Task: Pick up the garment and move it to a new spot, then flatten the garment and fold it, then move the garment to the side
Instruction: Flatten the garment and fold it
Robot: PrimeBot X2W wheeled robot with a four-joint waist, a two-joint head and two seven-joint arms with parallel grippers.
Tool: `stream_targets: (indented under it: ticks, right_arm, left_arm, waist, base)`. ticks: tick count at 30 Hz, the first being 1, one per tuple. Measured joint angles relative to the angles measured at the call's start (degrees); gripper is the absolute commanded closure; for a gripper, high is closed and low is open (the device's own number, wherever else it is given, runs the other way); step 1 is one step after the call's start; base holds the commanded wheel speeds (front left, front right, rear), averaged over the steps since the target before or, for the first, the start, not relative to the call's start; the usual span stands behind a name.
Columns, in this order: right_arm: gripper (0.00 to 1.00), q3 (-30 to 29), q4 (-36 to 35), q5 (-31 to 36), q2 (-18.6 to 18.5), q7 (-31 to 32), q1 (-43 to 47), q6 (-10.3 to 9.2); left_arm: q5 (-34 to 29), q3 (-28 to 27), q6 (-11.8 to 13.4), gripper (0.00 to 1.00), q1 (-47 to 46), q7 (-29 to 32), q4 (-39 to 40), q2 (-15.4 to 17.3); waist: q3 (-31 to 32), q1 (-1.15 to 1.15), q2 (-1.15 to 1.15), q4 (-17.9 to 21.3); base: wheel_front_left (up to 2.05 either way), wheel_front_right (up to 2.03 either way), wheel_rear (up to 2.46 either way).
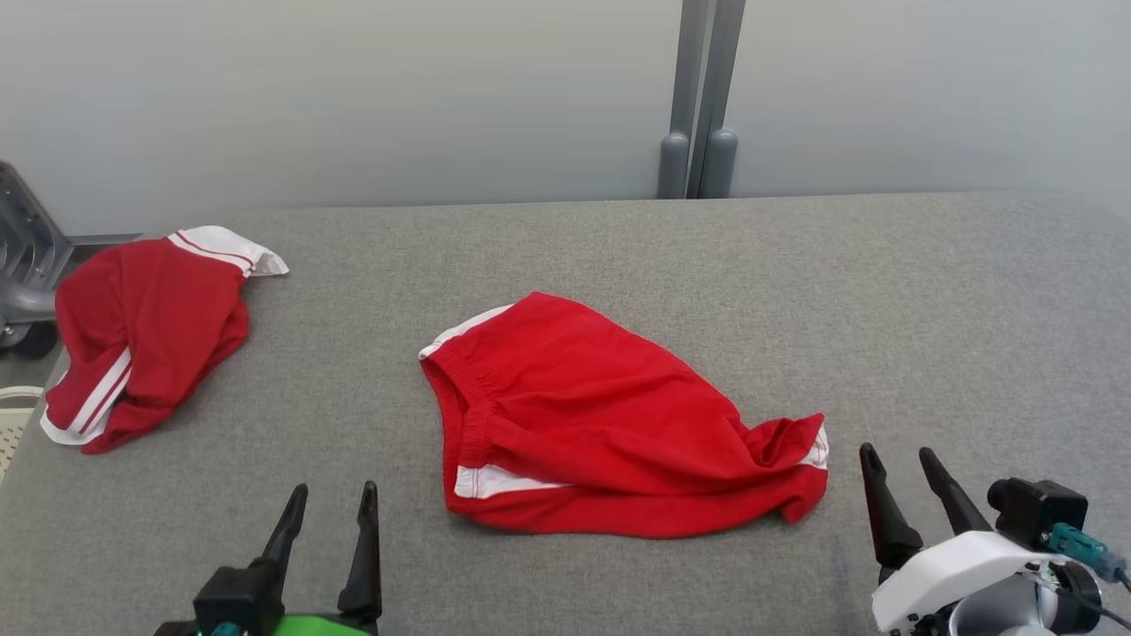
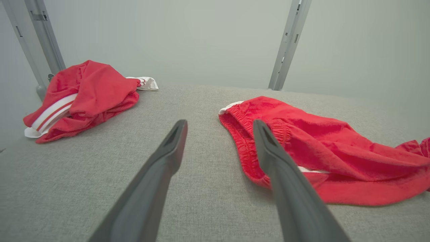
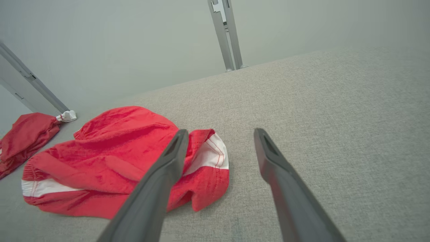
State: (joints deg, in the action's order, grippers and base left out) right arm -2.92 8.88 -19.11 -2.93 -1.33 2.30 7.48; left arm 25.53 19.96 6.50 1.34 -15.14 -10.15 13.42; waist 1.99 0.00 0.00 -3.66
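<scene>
Red shorts (image 1: 618,424) lie rumpled and unfolded at centre. Our left gripper (image 1: 335,488) at 7 o'clock and right gripper (image 1: 897,452) at 4 o'clock stand wide and empty. We judge flattening and folding not yet done.

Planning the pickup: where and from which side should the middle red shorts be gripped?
I'd take the red shorts by the gathered waistband at their left end, approaching from the near left with the open left end effector. That thick edge looks raised off the table; the right end is crumpled.
</scene>
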Motion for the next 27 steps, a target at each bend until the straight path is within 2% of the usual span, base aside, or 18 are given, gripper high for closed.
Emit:
stream_targets:
  ticks: [5,12,20,27]
  right_arm:
    - [0.00,1.8,-0.6,2.2,0.1,-3.4,1.1,0.01]
    - [0.00,2.4,-0.2,5.8,0.1,-4.8,1.6,0.01]
    - [0.00,1.9,1.0,5.4,0.1,-3.3,1.8,0.01]
    - [0.00,2.1,1.3,5.0,0.1,-3.2,1.8,0.01]
  left_arm:
    - [-2.7,-5.2,-0.8,0.00,5.2,0.0,2.4,-1.3]
    - [-5.6,-10.2,-2.9,0.00,8.6,0.0,2.6,-2.2]
    - [-7.2,-11.9,-5.4,0.00,9.9,0.0,0.5,-2.1]
    - [-8.1,-12.0,-6.5,0.00,9.9,0.0,-0.7,-3.1]
  waist:
    - [0.9,0.00,0.00,0.0]
    - [2.0,0.00,0.00,-0.8]
    - [2.8,0.00,0.00,-1.5]
    - [2.7,0.00,0.00,-1.2]
  base:
    - [0.00,0.00,0.00]
    - [0.00,0.00,0.00]
    - [0.00,0.00,0.00]
    - [0.00,0.00,0.00]
